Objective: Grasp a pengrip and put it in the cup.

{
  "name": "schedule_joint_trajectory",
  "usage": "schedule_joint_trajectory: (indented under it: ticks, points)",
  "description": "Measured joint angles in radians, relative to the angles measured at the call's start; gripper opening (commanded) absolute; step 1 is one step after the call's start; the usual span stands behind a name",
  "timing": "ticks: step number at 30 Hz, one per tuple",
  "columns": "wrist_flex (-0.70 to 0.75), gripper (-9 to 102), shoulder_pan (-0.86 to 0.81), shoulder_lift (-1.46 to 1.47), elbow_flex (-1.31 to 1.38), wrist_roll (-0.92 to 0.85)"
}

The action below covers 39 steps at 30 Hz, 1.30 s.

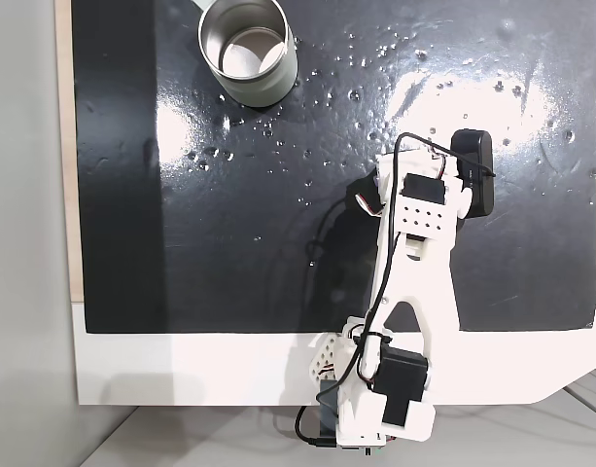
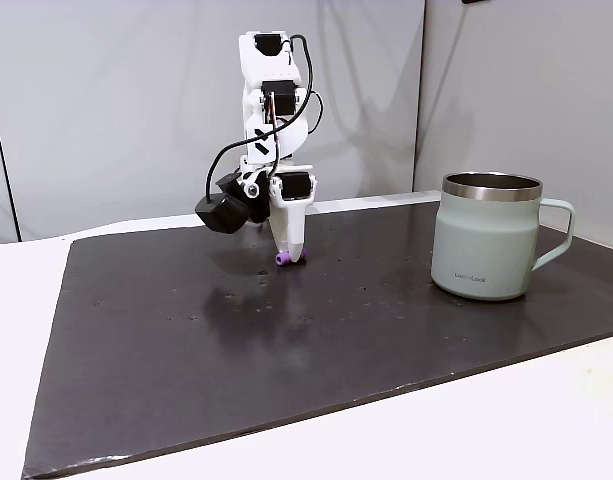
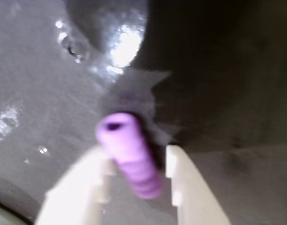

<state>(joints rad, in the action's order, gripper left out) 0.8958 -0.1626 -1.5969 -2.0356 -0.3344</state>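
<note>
Lying between the gripper [image 3: 136, 164] fingers, seemingly pinched, the pengrip [image 3: 129, 152]

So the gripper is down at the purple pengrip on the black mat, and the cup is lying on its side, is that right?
Not quite. The cup stands upright on the black mat, open end up, as a fixed view shows. The rest holds: the gripper is down at the purple pengrip, which lies between its fingers in the wrist view.

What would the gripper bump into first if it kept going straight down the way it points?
Probably the pengrip: it already lies between the fingers of the gripper. Right under it is the black mat, so the gripper would likely press into that next.
</note>
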Motion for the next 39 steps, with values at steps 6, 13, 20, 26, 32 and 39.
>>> schedule_joint_trajectory:
  ticks: [6, 13, 20, 26, 32, 39]
  points:
    - [0.000, 0, -0.003, 0.003, 0.005, 0.000]
    - [0.044, 0, 0.008, -0.118, 0.002, 0.020]
    - [0.123, 0, 0.121, -0.442, 0.002, 0.117]
    - [0.046, 0, 0.273, -0.551, 0.031, 0.252]
    - [-0.193, 0, 0.397, -0.548, 0.046, 0.374]
    - [-0.255, 0, 0.407, -0.399, 0.207, 0.413]
